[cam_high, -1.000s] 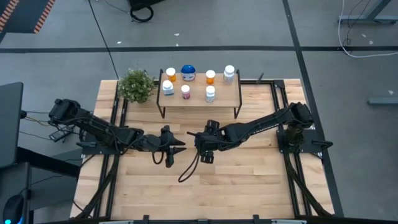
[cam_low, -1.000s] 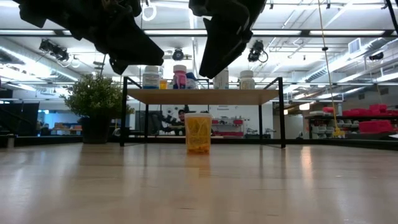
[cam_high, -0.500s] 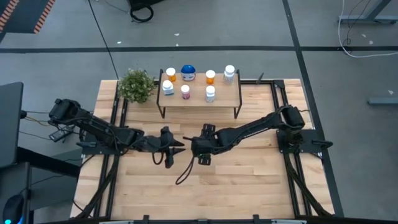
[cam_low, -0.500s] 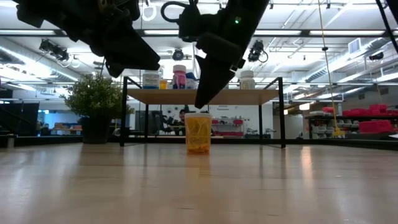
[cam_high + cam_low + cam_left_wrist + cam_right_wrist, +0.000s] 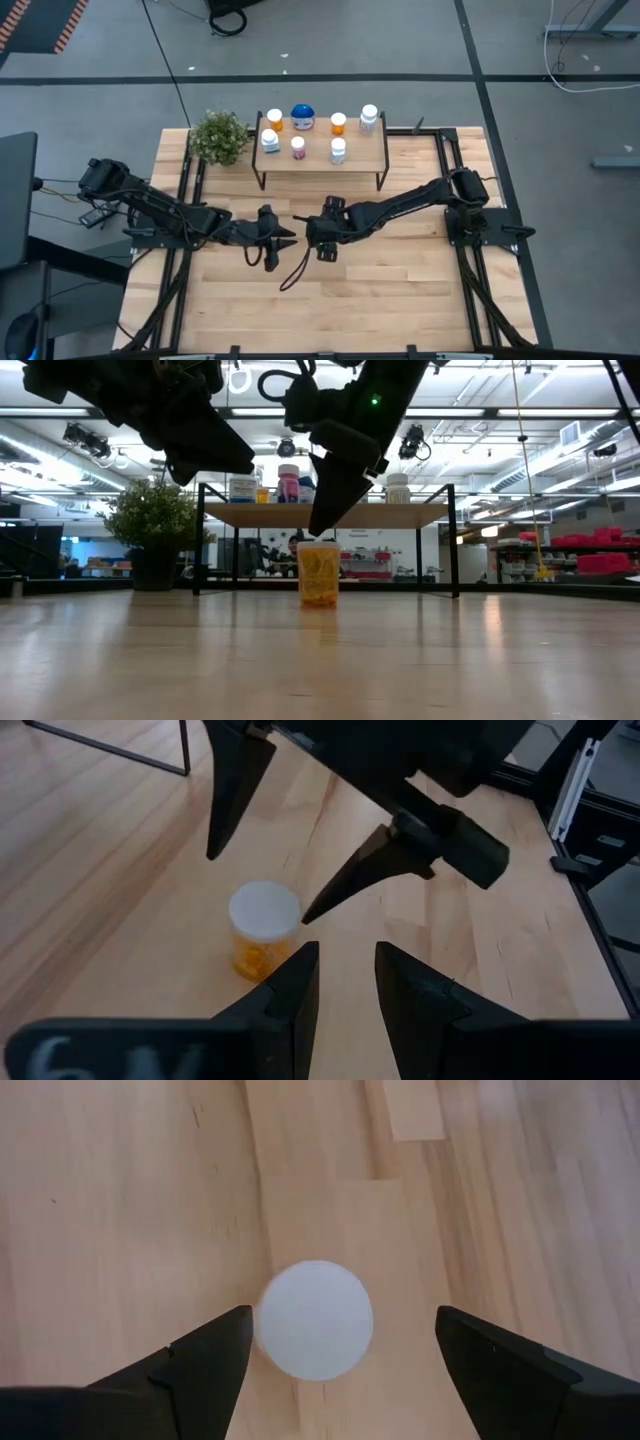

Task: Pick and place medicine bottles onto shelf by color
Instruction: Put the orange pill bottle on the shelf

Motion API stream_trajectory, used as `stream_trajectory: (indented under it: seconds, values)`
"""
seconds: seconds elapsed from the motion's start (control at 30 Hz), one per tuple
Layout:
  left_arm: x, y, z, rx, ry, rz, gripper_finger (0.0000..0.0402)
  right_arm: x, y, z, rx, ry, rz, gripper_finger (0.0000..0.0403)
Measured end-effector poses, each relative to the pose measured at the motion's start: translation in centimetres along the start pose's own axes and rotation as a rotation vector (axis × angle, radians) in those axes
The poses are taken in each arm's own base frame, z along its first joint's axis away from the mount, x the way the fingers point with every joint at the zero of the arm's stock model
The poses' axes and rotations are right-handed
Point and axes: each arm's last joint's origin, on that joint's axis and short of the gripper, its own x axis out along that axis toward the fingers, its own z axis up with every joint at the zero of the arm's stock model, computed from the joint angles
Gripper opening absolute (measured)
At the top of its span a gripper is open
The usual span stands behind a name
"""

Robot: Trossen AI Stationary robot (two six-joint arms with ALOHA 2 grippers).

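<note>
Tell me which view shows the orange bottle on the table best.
The low view: the orange bottle stands upright in full side profile below the right hand. The left wrist view shows its white cap and part of its body. The right wrist view shows only the cap, between open fingers. In the high view the arms hide it.

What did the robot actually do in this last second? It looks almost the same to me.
The right gripper slid toward the table's middle and came down over the orange bottle standing on the tabletop, its open fingers now either side of the white cap. It has not taken hold yet. The left gripper stayed hovering beside it, and the bottles on the shelf did not move.
</note>
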Motion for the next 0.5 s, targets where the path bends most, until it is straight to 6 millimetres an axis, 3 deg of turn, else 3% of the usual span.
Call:
stream_trajectory:
  seconds: [0.5]
  values:
    - [0.00,-0.01,0.00,-0.006,0.000,0.000,0.0107,0.46,-0.88,0.21,0.026,0.030,0.093,0.0324]
